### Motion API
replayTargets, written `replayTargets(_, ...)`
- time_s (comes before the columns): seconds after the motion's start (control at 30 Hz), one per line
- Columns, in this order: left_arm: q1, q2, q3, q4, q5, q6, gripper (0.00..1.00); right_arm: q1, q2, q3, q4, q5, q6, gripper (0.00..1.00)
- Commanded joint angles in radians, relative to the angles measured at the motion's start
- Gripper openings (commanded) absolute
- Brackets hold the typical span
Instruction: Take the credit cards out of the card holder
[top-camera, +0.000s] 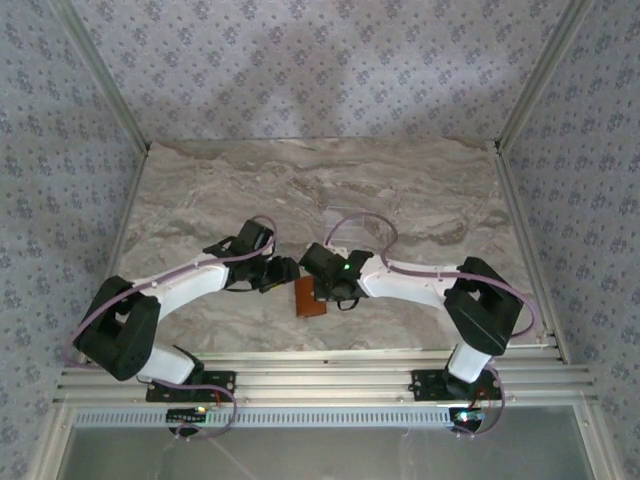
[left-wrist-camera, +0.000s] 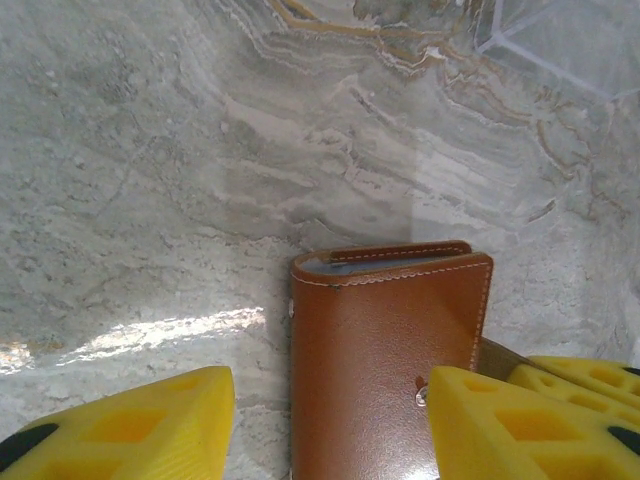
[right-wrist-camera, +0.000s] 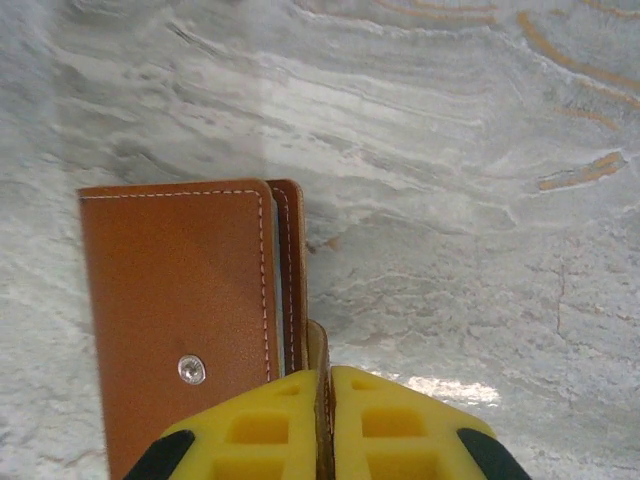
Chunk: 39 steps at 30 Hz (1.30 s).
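Top external: card holder (top-camera: 311, 298) lies flat on the marble surface (top-camera: 420, 190) near its front edge, where both arms meet.
Left wrist: left jaws wide, yellow fingers (left-wrist-camera: 130, 425) straddling the folded card holder (left-wrist-camera: 385, 360); clear tray (left-wrist-camera: 565, 40) at far corner. Right wrist: right jaws pinched tight on the snap tab (right-wrist-camera: 318, 345) beside the card holder (right-wrist-camera: 175, 300); stud (right-wrist-camera: 190, 370) faces up.
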<state>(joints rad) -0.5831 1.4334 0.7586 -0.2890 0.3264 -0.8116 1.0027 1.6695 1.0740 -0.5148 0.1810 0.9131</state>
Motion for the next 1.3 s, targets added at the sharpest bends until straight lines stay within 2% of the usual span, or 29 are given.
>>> replayTargets(0.0,-0.006,0.019,0.034,0.001,0.029,0.006,0.54,-0.004,-0.041,-0.017,0.040,0.023,0.013,0.08)
replayTargets(0.17,-0.009,0.032,0.028,0.020,0.056,0.000,0.58,-0.003,-0.059,-0.029,0.073,0.006,0.018,0.07)
replayTargets(0.47,-0.012,0.043,-0.007,0.119,0.124,-0.038,0.70,-0.004,-0.090,-0.053,0.118,-0.027,0.046,0.06)
replayTargets(1.0,-0.014,0.034,-0.035,0.110,0.126,-0.023,0.76,-0.006,-0.142,-0.092,0.199,-0.092,0.100,0.05)
replayTargets(1.27,-0.014,0.021,-0.031,0.032,0.091,0.012,0.72,-0.003,-0.150,-0.099,0.195,-0.083,0.109,0.05)
